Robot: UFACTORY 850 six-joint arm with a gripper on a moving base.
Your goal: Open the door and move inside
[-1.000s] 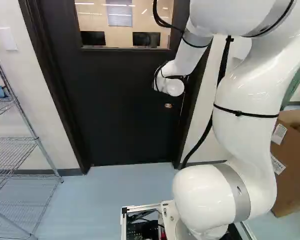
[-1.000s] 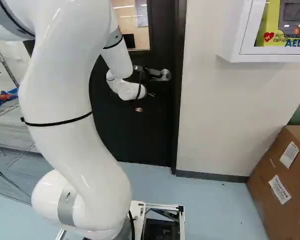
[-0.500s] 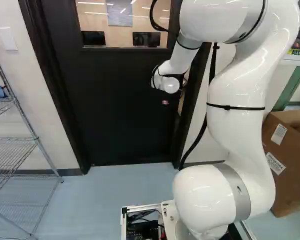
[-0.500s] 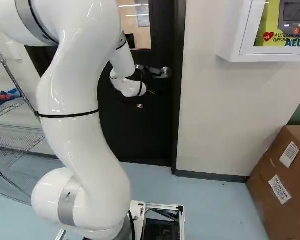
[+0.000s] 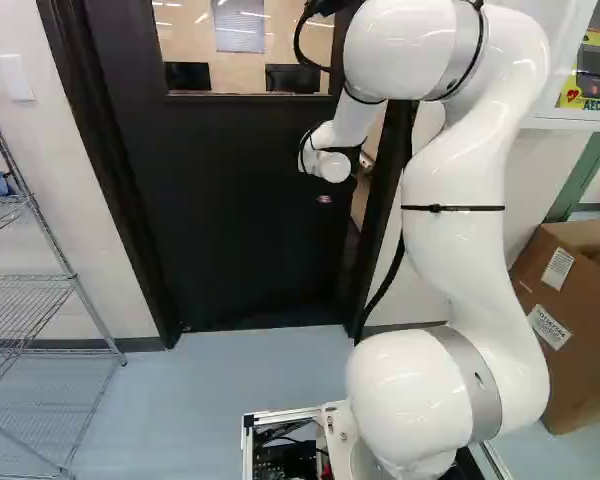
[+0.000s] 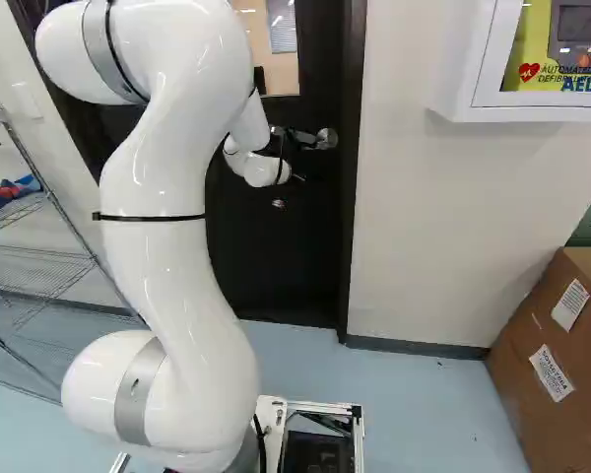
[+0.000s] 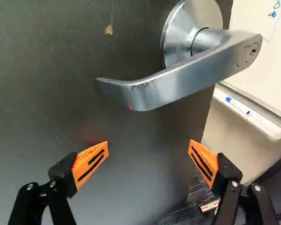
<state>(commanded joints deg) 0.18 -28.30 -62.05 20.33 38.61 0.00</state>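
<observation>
The black door (image 5: pixel 250 210) stands ajar, swung away from me, with a narrow gap along its handle side in the left base view. In the right base view my gripper (image 6: pixel 295 177) is at the door just below the handle (image 6: pixel 326 139), largely hidden by my wrist. Seen from the wrist, the gripper (image 7: pixel 149 147) is open, its orange pads wide apart with the door's face beyond the left one and the door's edge and the open gap beyond the right. The silver lever (image 7: pixel 178 77) lies ahead of and above the fingers, not between them. Whether a fingertip touches the door, I cannot tell.
The door frame (image 6: pixel 353 197) rises close right of the gap. Left stands a wire shelf (image 5: pixel 50 275); right, cardboard boxes (image 6: pixel 557 365) and a wall cabinet (image 6: pixel 532 105). Through the gap, a whiteboard ledge (image 7: pixel 253 112) shows.
The door has swung further away, widening the gap at its handle side. My arm has reached forward with it, its upper part shifting and lowering towards the door. The base has not moved.
</observation>
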